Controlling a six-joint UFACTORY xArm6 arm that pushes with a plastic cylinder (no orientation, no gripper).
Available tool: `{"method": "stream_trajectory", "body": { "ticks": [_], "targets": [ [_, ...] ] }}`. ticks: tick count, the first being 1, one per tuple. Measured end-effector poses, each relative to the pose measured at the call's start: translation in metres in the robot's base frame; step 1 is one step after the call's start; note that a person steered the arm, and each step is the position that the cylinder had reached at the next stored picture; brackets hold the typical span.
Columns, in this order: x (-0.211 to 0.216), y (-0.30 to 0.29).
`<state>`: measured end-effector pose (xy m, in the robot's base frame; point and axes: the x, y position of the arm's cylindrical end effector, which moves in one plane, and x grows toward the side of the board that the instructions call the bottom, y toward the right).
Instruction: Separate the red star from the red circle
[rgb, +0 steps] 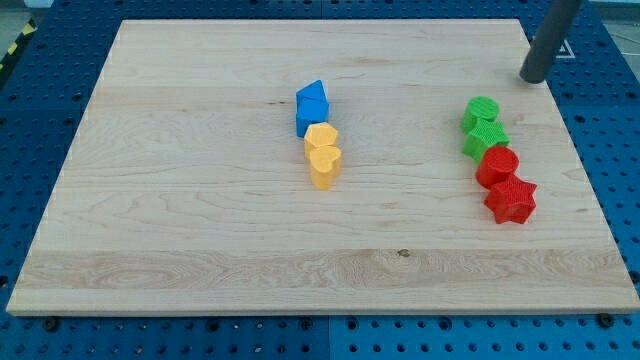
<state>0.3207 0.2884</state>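
Observation:
The red star (511, 200) lies at the view's right, touching the red circle (496, 164) just above it. My tip (533, 78) is at the end of a dark rod at the view's top right, well above both red blocks and apart from them. Nothing is touched by the tip.
A green circle (482, 111) and a green star (485, 138) sit in a column right above the red circle. A blue block (312, 105), a yellow hexagon (320, 137) and a yellow heart (323, 165) form a column in the middle. The wooden board's right edge (590, 200) is near the red star.

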Motion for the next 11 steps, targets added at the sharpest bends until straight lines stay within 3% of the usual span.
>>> {"method": "stream_trajectory", "body": {
  "ticks": [3,6,11],
  "targets": [
    [0.065,0.041],
    [0.161,0.021],
    [0.174,-0.08]
  ]
}}
